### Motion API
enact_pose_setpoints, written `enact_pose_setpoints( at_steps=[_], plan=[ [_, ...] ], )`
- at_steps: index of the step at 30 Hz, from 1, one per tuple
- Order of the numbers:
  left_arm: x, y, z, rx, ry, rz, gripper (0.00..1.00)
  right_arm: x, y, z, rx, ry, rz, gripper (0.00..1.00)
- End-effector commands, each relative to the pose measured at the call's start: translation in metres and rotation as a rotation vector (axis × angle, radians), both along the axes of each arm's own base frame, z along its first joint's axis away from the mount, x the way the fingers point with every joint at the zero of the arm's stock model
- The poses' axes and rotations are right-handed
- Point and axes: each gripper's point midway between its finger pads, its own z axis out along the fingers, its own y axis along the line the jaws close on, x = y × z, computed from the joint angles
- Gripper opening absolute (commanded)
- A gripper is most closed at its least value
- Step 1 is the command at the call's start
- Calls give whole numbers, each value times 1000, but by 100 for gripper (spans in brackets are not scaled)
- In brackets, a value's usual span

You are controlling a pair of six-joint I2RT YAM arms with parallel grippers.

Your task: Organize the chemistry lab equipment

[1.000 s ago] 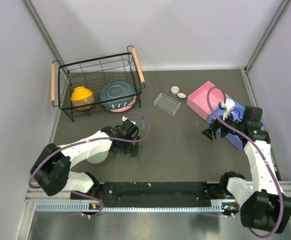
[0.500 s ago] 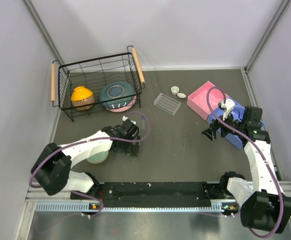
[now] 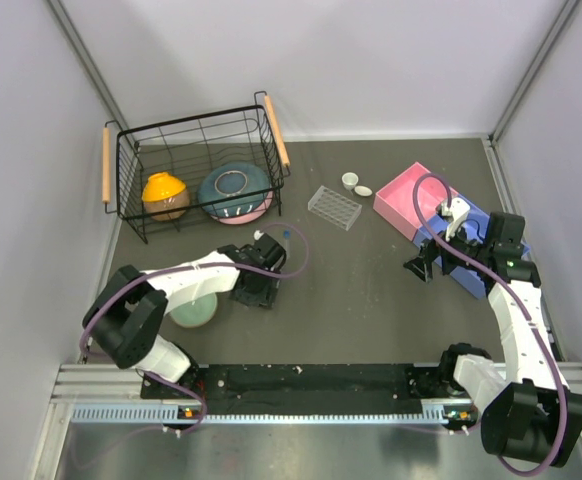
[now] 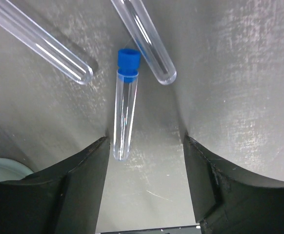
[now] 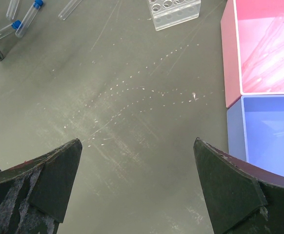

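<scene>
Clear plastic or glass, the blue-capped tube (image 4: 124,112) lies flat on the grey desk (image 4: 239,73) at the centre of the left wrist view. Its cap (image 4: 129,59) points toward the top of the frame and its rounded end toward the bottom. The left end effector (image 4: 144,141) straddles that rounded end, jaws partly apart and gripping nothing yet. The tube sits off-centre, just beside the finger (image 4: 91,161) at lower left, with a clear gap to the other. Two other tubes (image 4: 147,41) lie slanted in the upper part of the frame, one near the cap.

I judge the tube light, stiff, smooth-walled and round, so it may roll or squirt out of a pinch, and it could crack if squeezed hard. The bare wall below the cap, near mid-length, looks the safest hold, taken square across its axis.

The right end effector (image 5: 137,142) hangs wide and empty over bare desk, with the tube rack (image 5: 173,10) at the top centre of its view.
</scene>
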Motion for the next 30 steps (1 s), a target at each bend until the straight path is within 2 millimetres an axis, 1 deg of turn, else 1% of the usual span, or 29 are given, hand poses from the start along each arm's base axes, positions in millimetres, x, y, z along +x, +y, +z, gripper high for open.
enact_pose_setpoints(
  at_steps=[1,4,5,7,8,14,15,18,19,24,26,30],
  plan=[
    [17,3,3,56,-37,-17,63,6,-3,5,-13,-46,7,99],
    [17,5,0,77,-27,-21,60,6,-3,4,-12,-43,7,99],
    [16,6,0,82,-24,-21,56,6,-2,5,-12,-45,9,99],
    [15,7,-2,84,-15,-23,54,6,-3,4,-14,-44,8,99],
    [14,7,-2,83,-12,-23,51,6,-3,4,-14,-42,9,99],
    [9,8,-6,82,8,-22,40,7,-3,3,-13,-41,8,99],
    [9,7,-6,80,7,-23,34,7,-3,3,-14,-41,7,99],
    [8,6,-7,75,12,-26,27,7,-3,3,-14,-41,7,99],
    [8,6,-7,75,13,-23,26,7,-3,4,-14,-43,8,99],
    [8,5,-6,66,12,-23,24,7,-3,4,-15,-42,7,99],
    [7,5,-5,61,12,-22,20,7,-3,3,-17,-43,6,99],
    [6,3,1,37,-1,-20,16,7,-3,4,-18,-44,8,99]
  ],
)
